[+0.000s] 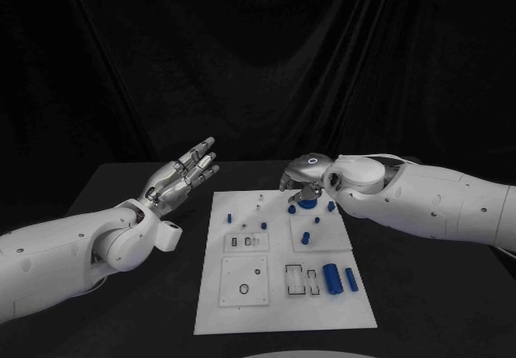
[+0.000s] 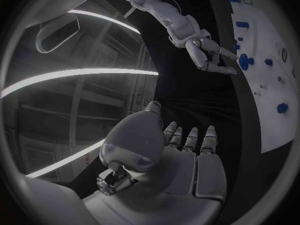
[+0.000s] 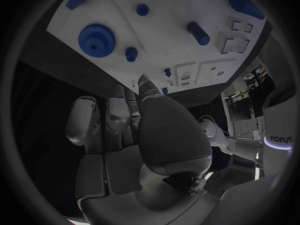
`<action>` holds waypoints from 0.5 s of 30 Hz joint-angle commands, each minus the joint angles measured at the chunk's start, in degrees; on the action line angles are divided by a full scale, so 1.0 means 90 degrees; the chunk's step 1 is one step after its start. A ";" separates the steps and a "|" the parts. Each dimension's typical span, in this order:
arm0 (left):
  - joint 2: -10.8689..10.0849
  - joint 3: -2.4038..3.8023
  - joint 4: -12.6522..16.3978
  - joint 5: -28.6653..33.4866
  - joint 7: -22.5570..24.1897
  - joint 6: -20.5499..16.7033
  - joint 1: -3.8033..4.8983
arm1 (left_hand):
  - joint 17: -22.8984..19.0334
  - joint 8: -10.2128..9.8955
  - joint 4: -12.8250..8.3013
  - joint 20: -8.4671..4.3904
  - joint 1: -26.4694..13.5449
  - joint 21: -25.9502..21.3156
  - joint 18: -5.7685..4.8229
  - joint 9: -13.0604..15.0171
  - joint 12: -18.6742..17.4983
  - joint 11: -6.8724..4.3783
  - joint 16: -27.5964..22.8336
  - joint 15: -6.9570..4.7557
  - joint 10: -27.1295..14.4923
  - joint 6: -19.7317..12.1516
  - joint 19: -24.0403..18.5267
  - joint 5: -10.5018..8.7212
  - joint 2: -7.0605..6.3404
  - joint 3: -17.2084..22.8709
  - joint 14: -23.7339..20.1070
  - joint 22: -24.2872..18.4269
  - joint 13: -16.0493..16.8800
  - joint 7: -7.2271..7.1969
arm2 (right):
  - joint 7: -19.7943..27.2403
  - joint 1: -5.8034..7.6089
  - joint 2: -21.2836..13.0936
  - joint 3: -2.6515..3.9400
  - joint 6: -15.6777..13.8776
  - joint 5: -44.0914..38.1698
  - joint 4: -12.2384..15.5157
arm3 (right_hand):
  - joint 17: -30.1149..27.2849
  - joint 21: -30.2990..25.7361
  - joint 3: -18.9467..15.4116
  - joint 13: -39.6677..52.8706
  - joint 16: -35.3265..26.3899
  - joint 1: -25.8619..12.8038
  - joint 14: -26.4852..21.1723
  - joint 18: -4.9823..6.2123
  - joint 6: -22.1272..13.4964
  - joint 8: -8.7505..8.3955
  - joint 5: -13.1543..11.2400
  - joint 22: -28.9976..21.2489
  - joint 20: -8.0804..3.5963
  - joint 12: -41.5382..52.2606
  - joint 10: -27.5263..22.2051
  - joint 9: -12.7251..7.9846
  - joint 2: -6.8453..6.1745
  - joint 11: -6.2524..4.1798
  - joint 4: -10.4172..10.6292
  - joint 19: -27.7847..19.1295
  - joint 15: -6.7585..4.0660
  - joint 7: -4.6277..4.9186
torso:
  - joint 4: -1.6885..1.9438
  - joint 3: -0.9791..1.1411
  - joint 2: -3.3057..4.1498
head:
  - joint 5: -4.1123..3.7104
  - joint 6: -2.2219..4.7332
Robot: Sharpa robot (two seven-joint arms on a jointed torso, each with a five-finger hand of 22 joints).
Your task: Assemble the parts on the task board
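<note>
Now the right hand (image 1: 304,179) hovers over the far edge of the task board (image 1: 282,309), fingers apart, grasping nothing, beside a blue gear (image 3: 95,37). It looks light, rigid and toothed, probably best pinched by its rim. The left hand (image 1: 183,175) hangs off the board's side, released, empty. Blue cylinders (image 1: 340,278) lie near the board's slots.

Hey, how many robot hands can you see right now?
2. The left hand is raised, fingers apart, left of the task board; the right hand hangs over its far edge, by the blue gear.
</note>
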 commanded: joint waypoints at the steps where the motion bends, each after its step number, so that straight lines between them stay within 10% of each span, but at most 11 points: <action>1: 0.0012 0.0009 0.0017 -0.0009 0.0483 0.0110 0.0014 | -0.0006 0.0025 0.0007 0.0057 0.0064 0.0022 0.0061 0.0008 -0.0021 0.0033 -0.0023 0.0063 0.0001 0.0059 0.0007 0.0034 0.0004 0.0034 -0.0003 0.0009 -0.0008 0.0014 | -0.0115 -0.0074 0.0040 0.0004 0.0226 -0.0163 -0.0099 | 0.0089 0.0053 0.0034 0.0009 0.0081 -0.0062 0.0034 -0.0047 -0.0025 -0.0033 -0.0035 0.0073 0.0007 -0.0047 0.0053 -0.0014 -0.0055 0.0013 0.0024 0.0034 0.0010 -0.0002 | -0.0020 -0.0011 0.0028 | 0.0031 0.0007; 15: 0.0018 0.0008 -0.0011 -0.0009 0.0460 0.0140 0.0013 | -0.0006 0.0027 0.0007 0.0093 0.0094 0.0034 0.0063 0.0010 -0.0021 0.0055 -0.0023 0.0088 0.0001 0.0088 0.0021 0.0051 0.0006 0.0054 -0.0003 0.0017 -0.0008 0.0030 | -0.0089 -0.0148 0.0019 0.0005 0.0401 -0.0165 -0.0093 | 0.0239 0.0171 0.0101 0.0036 0.0258 -0.0229 -0.0017 -0.0059 0.0005 -0.0023 0.0071 0.0251 0.0034 -0.0108 0.0039 -0.0050 -0.0082 0.0037 0.0071 -0.0003 0.0035 0.0001 | -0.0006 -0.0017 -0.0027 | 0.0012 -0.0122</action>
